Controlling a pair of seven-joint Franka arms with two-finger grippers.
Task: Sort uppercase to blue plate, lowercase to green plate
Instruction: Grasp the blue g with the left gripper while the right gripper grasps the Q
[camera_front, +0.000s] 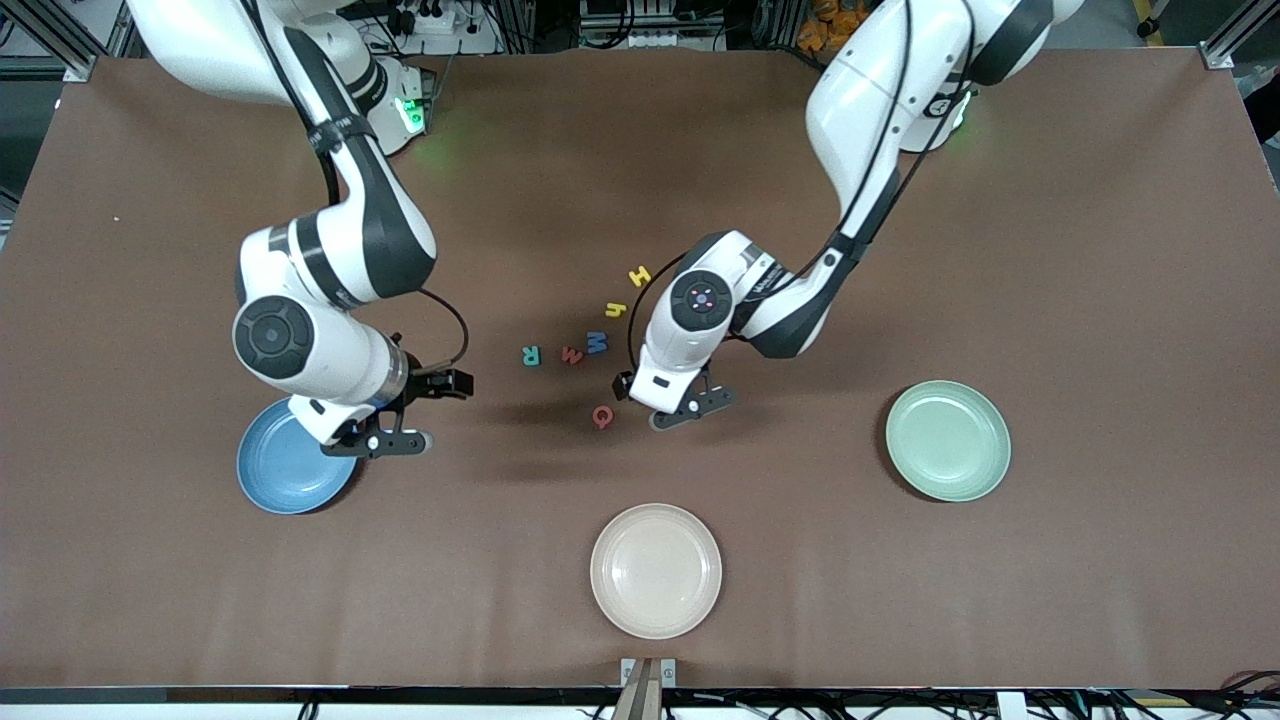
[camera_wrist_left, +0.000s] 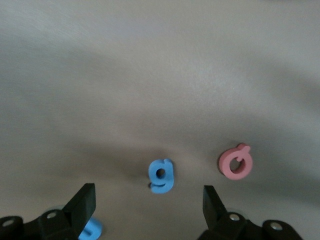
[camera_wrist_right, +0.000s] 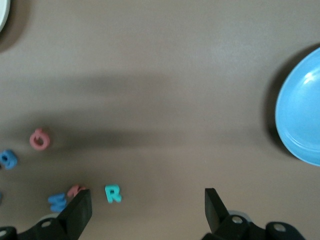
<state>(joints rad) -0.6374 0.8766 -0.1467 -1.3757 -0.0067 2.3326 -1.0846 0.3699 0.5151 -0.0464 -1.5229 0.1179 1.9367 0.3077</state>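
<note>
My left gripper (camera_wrist_left: 148, 195) stands open low over the table, with nothing between its fingers. The blue g (camera_wrist_left: 161, 176) lies just past the fingertips, and another blue letter (camera_wrist_left: 91, 229) peeks out beside one finger. Close by is the red Q (camera_wrist_left: 235, 162) (camera_front: 602, 417). Farther from the front camera lie the yellow H (camera_front: 640, 275), yellow h (camera_front: 614, 309), blue M (camera_front: 597, 343), red m (camera_front: 572, 355) and teal R (camera_front: 531, 355). My right gripper (camera_front: 425, 412) waits open and empty by the rim of the blue plate (camera_front: 285, 470). The green plate (camera_front: 948, 440) sits toward the left arm's end.
A cream plate (camera_front: 655, 570) lies near the table's front edge, midway between the two coloured plates. In the front view the left arm's hand (camera_front: 672, 408) covers the blue g. All three plates hold nothing.
</note>
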